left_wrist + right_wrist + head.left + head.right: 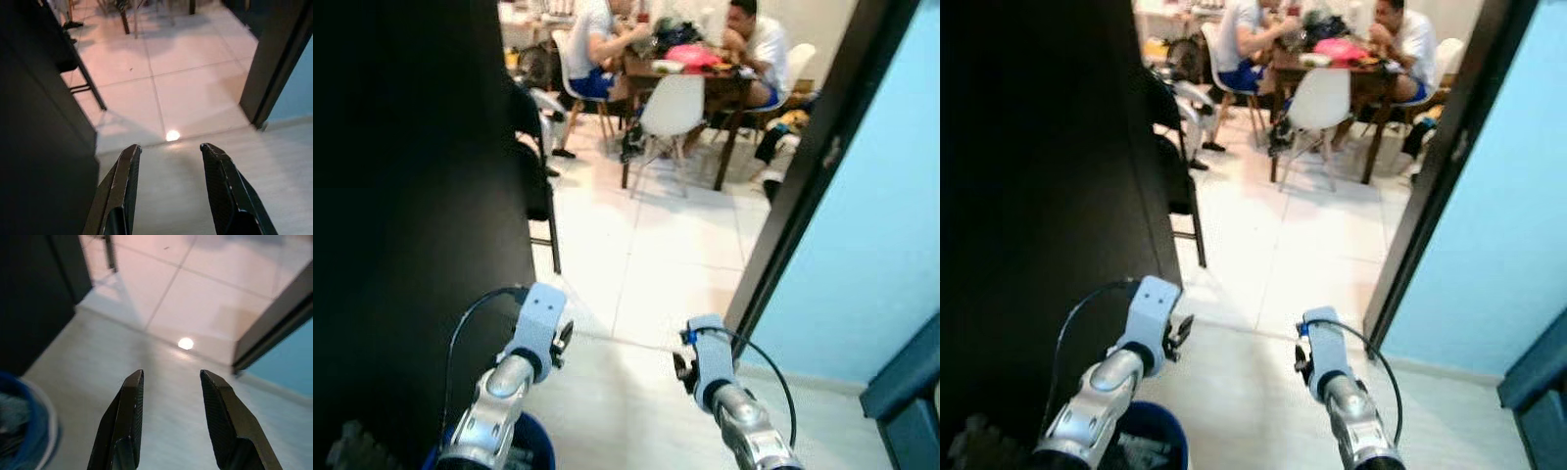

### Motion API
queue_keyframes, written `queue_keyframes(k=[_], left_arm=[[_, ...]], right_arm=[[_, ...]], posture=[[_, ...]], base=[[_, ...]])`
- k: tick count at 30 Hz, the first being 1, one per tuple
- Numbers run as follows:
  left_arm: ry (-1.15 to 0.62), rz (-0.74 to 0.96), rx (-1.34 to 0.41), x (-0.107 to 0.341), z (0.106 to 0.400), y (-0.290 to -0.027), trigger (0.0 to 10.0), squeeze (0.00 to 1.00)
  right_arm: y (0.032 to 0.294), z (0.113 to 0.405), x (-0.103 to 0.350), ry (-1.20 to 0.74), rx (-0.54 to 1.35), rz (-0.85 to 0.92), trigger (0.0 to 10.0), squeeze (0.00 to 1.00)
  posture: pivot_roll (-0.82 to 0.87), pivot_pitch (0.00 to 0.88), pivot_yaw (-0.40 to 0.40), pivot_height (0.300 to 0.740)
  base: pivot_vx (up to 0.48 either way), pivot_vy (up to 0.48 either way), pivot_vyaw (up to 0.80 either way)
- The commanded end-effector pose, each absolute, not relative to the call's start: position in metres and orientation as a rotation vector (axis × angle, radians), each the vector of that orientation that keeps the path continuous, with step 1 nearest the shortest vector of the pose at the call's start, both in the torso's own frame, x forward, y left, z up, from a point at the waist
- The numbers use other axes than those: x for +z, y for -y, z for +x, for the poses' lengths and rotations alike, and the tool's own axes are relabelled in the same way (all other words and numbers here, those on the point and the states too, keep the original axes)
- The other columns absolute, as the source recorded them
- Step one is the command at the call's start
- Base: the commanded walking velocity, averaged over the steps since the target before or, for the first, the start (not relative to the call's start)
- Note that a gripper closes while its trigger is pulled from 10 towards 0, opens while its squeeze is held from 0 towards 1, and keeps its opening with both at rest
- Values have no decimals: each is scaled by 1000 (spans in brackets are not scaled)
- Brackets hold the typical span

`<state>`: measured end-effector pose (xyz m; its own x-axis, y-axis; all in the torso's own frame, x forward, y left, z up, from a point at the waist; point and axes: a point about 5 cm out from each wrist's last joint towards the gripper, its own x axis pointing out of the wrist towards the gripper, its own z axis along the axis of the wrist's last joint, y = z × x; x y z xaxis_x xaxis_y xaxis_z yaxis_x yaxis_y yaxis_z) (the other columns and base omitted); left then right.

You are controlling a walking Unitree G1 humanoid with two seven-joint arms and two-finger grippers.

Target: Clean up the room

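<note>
Both silver arms reach forward at the bottom of the head views, the left arm (pixel 514 372) and the right arm (pixel 729 397). In the left wrist view my left gripper (pixel 170 147) is open over pale floor with nothing between its fingers. My right gripper (pixel 171 373) is also open and empty above the floor. A blue bin (pixel 1151 436) with something pale inside sits low beside my left arm and also at the edge of the right wrist view as a blue bin (pixel 27 431).
A tall black open door walls off the left. A black door frame (pixel 803 166) and a light blue wall (pixel 876 245) close the right. Beyond the doorway lie white floor tiles (pixel 646 255), a black chair (pixel 538 191), a white chair (pixel 671 106) and a dining table (pixel 729 83) with two seated people.
</note>
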<state>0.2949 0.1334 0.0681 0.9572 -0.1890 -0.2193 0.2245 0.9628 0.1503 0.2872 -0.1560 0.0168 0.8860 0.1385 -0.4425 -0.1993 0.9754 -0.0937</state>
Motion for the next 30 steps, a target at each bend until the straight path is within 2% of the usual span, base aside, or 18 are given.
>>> queue_keyframes(k=[1,14,26,30], left_arm=[[-222,137,-171,63,292,-137,10000,0],[-211,95,-94,61,293,-141,10000,0],[-189,36,-66,66,295,-141,10000,0],[-185,32,-70,67,297,-138,10000,0]], right_arm=[[153,288,19,-453,196,-142,10000,0],[151,291,23,-452,242,-181,10000,0],[147,292,26,-431,283,-193,10000,0],[146,292,27,-429,284,-195,10000,0]], posture=[[8,0,-59,740],[0,0,-77,740],[1,0,-84,740],[-1,0,-85,740]], base=[[0,0,-800],[0,0,-800],[0,0,0],[0,-378,0]])
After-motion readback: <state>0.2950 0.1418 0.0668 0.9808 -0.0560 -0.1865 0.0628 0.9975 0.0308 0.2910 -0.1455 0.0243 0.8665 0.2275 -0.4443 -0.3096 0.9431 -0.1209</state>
